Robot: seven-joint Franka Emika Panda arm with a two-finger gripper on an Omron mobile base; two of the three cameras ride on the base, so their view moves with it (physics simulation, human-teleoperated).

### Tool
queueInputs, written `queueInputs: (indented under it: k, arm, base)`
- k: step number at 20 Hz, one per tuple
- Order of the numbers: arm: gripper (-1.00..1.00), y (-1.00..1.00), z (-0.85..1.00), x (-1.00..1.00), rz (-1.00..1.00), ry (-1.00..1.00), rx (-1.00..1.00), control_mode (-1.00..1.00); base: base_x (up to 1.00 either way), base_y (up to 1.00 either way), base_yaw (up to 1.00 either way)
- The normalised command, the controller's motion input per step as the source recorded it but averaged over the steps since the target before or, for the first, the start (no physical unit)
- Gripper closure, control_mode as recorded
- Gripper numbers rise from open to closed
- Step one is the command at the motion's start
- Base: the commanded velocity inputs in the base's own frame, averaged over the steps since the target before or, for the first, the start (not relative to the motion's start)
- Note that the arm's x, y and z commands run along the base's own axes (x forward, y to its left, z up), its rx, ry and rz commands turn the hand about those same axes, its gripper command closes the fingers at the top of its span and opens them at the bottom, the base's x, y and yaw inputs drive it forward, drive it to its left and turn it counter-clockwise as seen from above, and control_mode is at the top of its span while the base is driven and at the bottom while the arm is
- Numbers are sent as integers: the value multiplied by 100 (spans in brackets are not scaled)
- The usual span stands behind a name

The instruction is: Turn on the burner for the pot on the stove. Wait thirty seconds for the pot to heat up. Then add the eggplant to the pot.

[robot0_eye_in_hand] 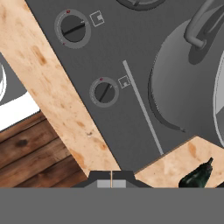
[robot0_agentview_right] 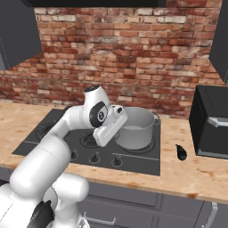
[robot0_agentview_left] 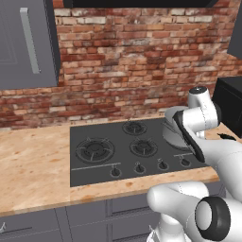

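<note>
- Your hand [robot0_eye_in_hand: 111, 174] is clenched tight, with its two tips pressed together and nothing between them.
- It hangs above the front edge of the stove [robot0_eye_in_hand: 131, 57], over by the pot side.
- From the right base view, your hand [robot0_agentview_right: 103, 141] sits just in front of the pot [robot0_agentview_right: 136, 127] and a bit to its left, close to it. You cannot tell if it touches the pot.
- Looking down from the hand, the nearest knob [robot0_eye_in_hand: 104, 92] is just ahead of the tips and a bit to the left. It has a small red dot on its rim.
- A second knob [robot0_eye_in_hand: 72, 28] is farther ahead, on the same side.
- The pot [robot0_eye_in_hand: 188, 83] is ahead of the tips and to the right, resting on its burner. Its little handle [robot0_eye_in_hand: 197, 26] shows at the far right.
- The eggplant [robot0_eye_in_hand: 197, 176] lies just to the right of the tips, on the wood surface [robot0_eye_in_hand: 175, 164] beside the stove. It is dark and shiny, with a thin stalk end.
- In the right base view, the eggplant [robot0_agentview_right: 181, 152] is on the surface [robot0_agentview_right: 187, 171] between the stove [robot0_agentview_right: 133, 162] and a black box [robot0_agentview_right: 211, 122]. It is well apart from your hand, with the pot nearer to you.
- In the left base view, the arm hides most of the pot [robot0_agentview_left: 171, 133], and the stove [robot0_agentview_left: 101, 163] spreads out to the left.
</note>
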Motion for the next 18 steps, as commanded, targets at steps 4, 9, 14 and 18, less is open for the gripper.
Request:
queueInputs:
  k: [4, 9, 14, 18]
  arm:
    - [100, 0, 0, 0, 0, 0, 0, -100]
    - [100, 0, 0, 0, 0, 0, 0, -100]
    - [100, 0, 0, 0, 0, 0, 0, -100]
    - [100, 0, 0, 0, 0, 0, 0, -100]
  base:
    - [0, 0, 0]
    - [0, 0, 0]
    - [0, 0, 0]
    - [0, 0, 0]
